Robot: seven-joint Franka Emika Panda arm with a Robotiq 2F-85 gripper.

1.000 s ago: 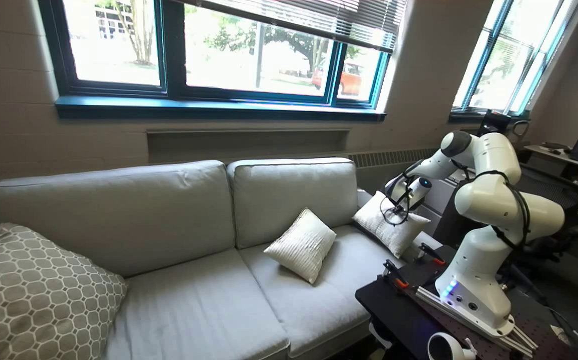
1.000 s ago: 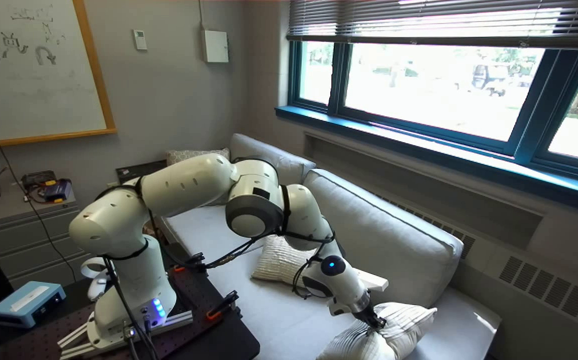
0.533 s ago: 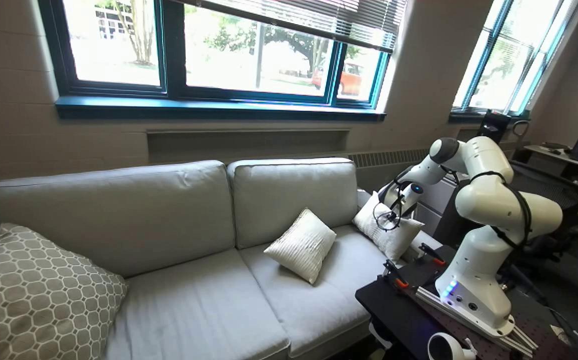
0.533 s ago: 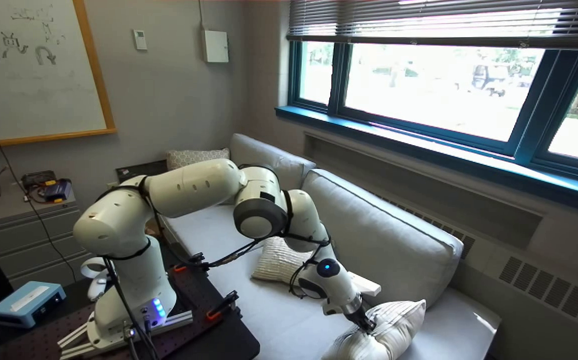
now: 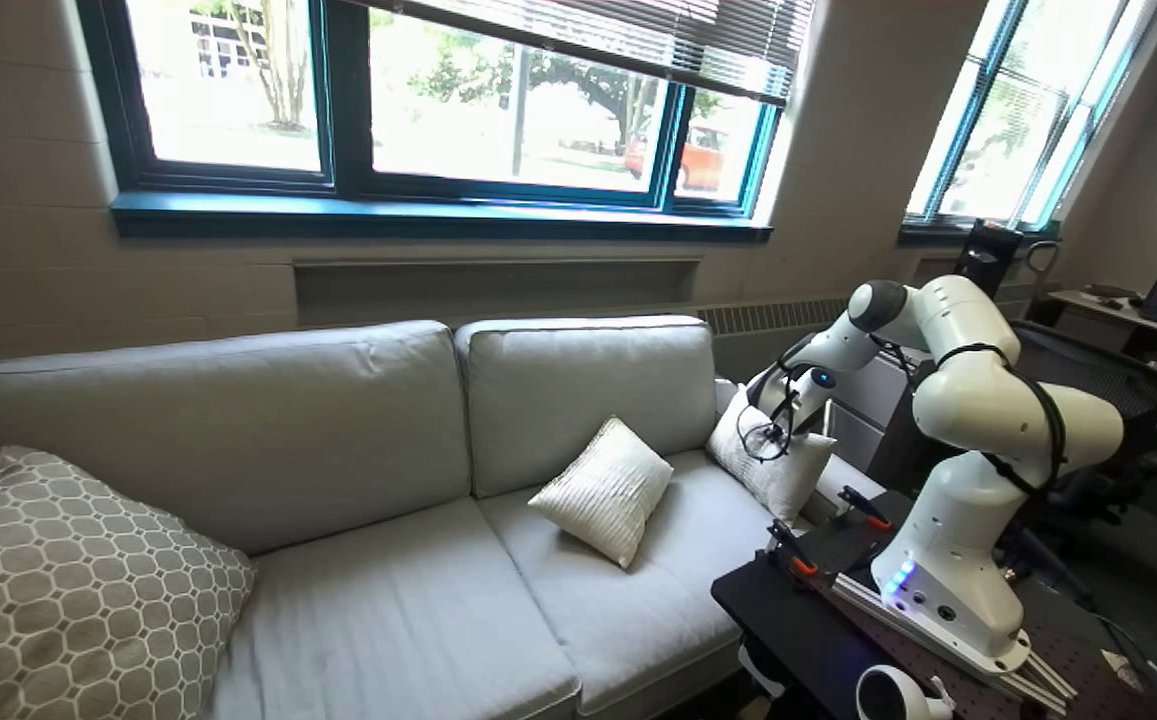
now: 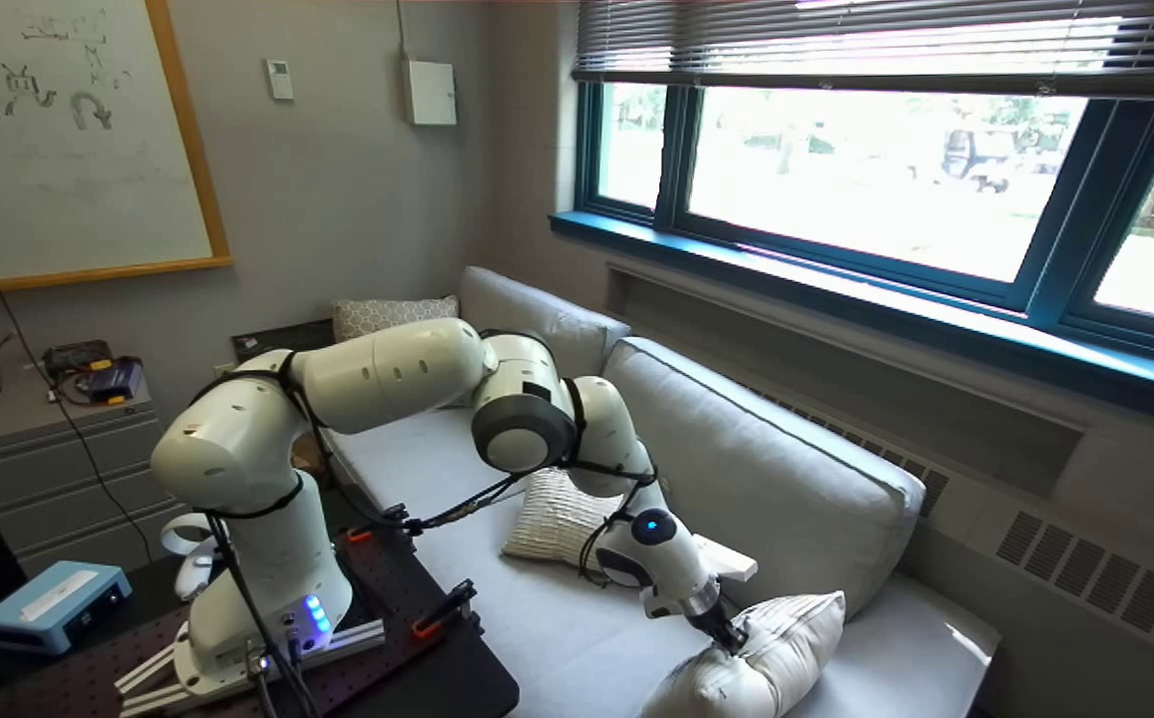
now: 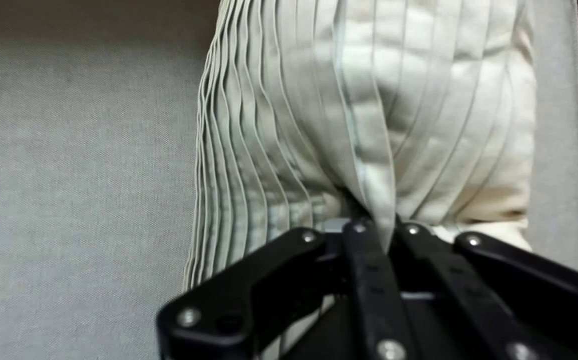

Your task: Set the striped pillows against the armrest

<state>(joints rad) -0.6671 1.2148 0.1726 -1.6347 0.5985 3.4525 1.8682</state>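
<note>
The gripper [image 6: 733,641] pinches one pillow [image 6: 786,653] at the near end of the sofa [image 6: 567,628]; another pillow [image 6: 559,517] lies near the backrest [image 6: 766,469].

A white robot arm [image 6: 387,364] curves up and outward from its base [image 6: 275,588], its elbow [image 6: 524,444] bent above base height; the wrist [image 6: 671,570] slants downward, well apart from the base, black fingers [image 7: 376,290] clenched in a narrow pinch.

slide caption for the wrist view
Fingers pinching a fold of the striped pillow, grey sofa fabric on either side.
</note>
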